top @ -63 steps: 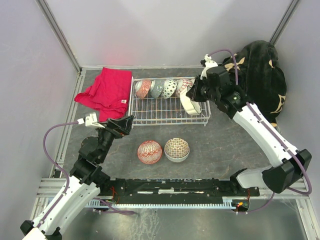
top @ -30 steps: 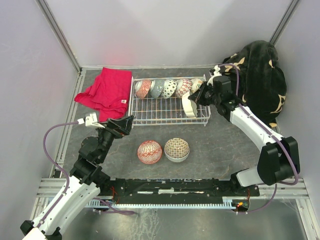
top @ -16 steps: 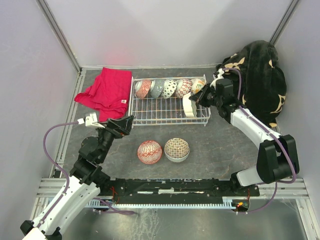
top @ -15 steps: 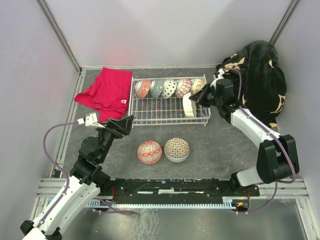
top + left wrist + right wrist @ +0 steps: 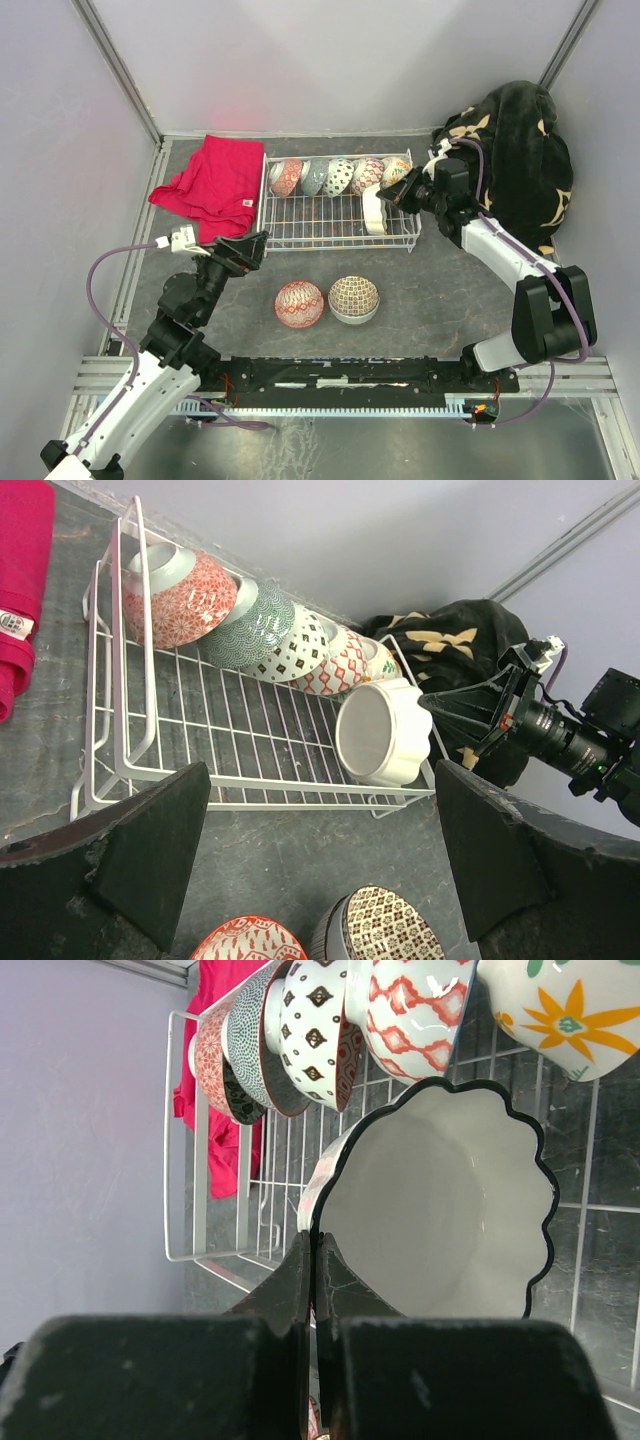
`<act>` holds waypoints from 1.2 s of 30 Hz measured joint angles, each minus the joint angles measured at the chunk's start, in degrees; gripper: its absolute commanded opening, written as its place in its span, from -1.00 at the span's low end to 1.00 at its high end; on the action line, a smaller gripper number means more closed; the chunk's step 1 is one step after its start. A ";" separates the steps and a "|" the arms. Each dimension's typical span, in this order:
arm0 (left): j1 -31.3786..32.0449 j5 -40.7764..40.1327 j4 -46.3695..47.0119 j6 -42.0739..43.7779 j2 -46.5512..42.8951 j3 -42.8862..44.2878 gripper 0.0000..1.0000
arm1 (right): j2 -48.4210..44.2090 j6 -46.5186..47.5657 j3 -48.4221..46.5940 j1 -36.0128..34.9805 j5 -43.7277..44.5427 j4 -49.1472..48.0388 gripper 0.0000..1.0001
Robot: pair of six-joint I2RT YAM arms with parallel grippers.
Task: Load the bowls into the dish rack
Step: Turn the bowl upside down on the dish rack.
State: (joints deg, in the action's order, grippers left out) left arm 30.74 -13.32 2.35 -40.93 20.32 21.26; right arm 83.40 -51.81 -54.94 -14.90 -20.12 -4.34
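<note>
Right arm reaches to 1 o'clock; right pincer [image 5: 396, 198] clenched on the rim of the scalloped white bowl [image 5: 375, 212]. That bowl stands on edge at the right end of the dish rack [image 5: 310, 228]. Five patterned bowls [image 5: 340, 176] line the rack's back. Left pincer [image 5: 252, 250] released, at 9 o'clock. Only the right wrist view shows the rim's dark edging.

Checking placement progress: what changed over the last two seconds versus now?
The right arm moved down at the dish rack, uncovering the orange-flower bowl. The white scalloped bowl tipped more upright at the rack's right end; the right gripper jaws stay shut on its rim. Unchanged: left gripper open, red lattice bowl and brown-patterned bowl on the table.
</note>
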 measured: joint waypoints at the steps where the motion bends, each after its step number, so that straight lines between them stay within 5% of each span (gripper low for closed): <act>1: 0.00 0.00 0.00 0.00 0.04 0.00 0.99 | 0.13 -0.24 0.09 0.02 -0.31 -0.28 -0.97; 23: 0.00 0.04 0.39 0.00 0.07 0.00 0.99 | 1.07 -6.60 7.30 8.72 -9.60 -13.99 -0.97; 36: 0.00 0.20 0.44 0.00 0.04 0.00 0.99 | -0.33 -4.48 8.70 13.27 -12.92 -12.66 -0.97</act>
State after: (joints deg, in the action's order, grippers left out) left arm 30.74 -13.13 2.79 -40.93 20.36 21.26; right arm 83.07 -56.29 -46.24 -1.63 -33.04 -16.99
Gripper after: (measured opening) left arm 0.993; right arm 0.015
